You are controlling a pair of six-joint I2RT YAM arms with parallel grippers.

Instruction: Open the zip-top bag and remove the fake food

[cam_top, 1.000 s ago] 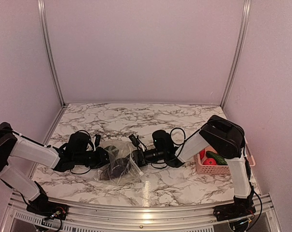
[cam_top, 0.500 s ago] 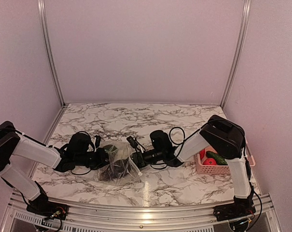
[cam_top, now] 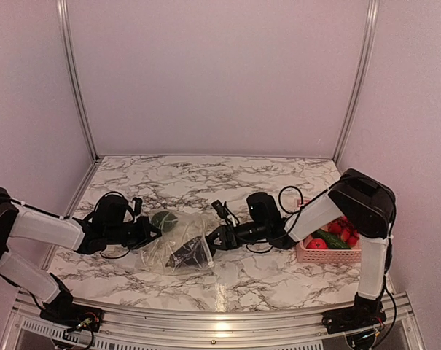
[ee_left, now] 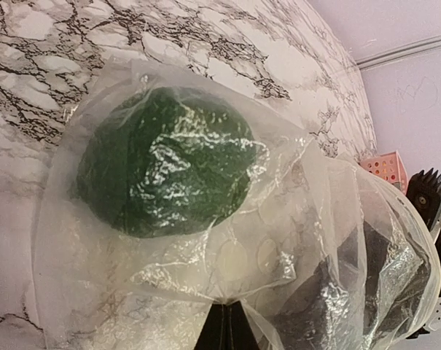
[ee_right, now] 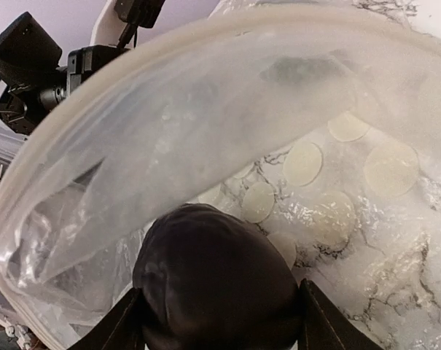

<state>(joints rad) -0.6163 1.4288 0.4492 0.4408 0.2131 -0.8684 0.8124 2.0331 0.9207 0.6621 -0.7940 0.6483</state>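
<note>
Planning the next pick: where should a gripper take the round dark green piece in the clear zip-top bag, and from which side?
Probably across the widest middle of the round dark green piece, entering through the open mouth of the clear zip-top bag on the right arm's side: it looks smooth and domed, and the left gripper pinches the opposite end.

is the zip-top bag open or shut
Open: the zip-top bag gapes wide at its mouth in the right wrist view, dark piece inside.

A robot lab booth: plain walls (cam_top: pixel 220 73), aluminium rails (cam_top: pixel 76 80), marble-print table (cam_top: pixel 205 175), 2 bolted arms (cam_top: pixel 41 227).
</note>
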